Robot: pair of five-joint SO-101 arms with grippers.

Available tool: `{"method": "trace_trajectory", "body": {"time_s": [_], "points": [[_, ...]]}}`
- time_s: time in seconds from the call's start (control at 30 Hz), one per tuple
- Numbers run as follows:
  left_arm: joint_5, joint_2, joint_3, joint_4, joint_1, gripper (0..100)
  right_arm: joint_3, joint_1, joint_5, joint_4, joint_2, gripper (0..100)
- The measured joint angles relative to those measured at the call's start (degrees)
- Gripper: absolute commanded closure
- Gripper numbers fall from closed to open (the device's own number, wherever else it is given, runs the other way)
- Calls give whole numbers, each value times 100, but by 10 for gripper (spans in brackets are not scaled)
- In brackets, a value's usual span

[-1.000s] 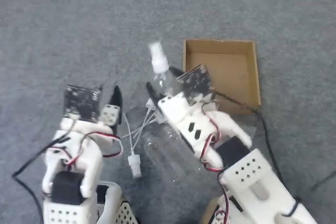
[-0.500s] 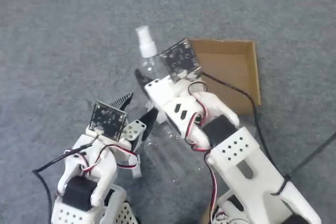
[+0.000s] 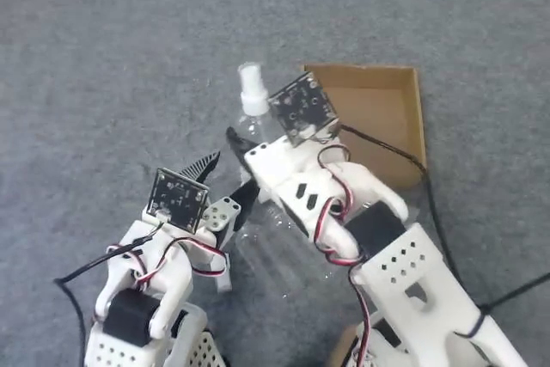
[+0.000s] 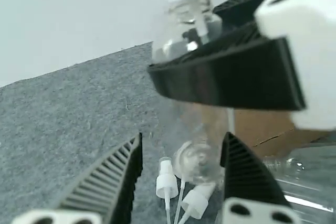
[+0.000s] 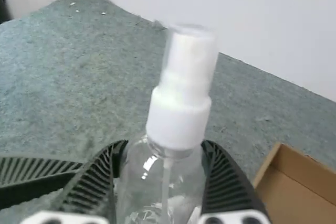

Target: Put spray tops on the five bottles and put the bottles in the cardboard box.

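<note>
Counter: the grey carpeted counter (image 3: 103,66) carries all the parts.
Box: the open brown cardboard box (image 3: 419,118) stands just beside the raised bottle, placed to receive it.
Spare bottles: clear plastic bottles (image 3: 275,251) lie between the arms, awaiting tops.
Right gripper: the gripper (image 5: 164,187) is clamped on a clear capped bottle (image 5: 149,166), held upright, probably for transfer.
Left gripper: the gripper (image 4: 178,182) is spread wide and holds nothing. It hangs above loose white spray tops (image 4: 166,181), probably for the next pick.

left gripper (image 4: 182,148): jaws apart | right gripper (image 5: 164,153): clamped, raised
</note>
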Motion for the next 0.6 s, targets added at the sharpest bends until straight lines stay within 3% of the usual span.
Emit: {"method": "trace_trajectory", "body": {"time_s": [0.2,0.37,0.47,0.6], "points": [[0,44,185,0,-9,790,-334,615,229,9,-9,992],[0,18,193,0,-9,911,-844,1415,448,-18,466,992],[0,9,193,-35,-141,994,-888,1829,475,-404,1116,992],[0,0,501,-589,-633,988,-888,2154,492,-1160,2101,992]]}}
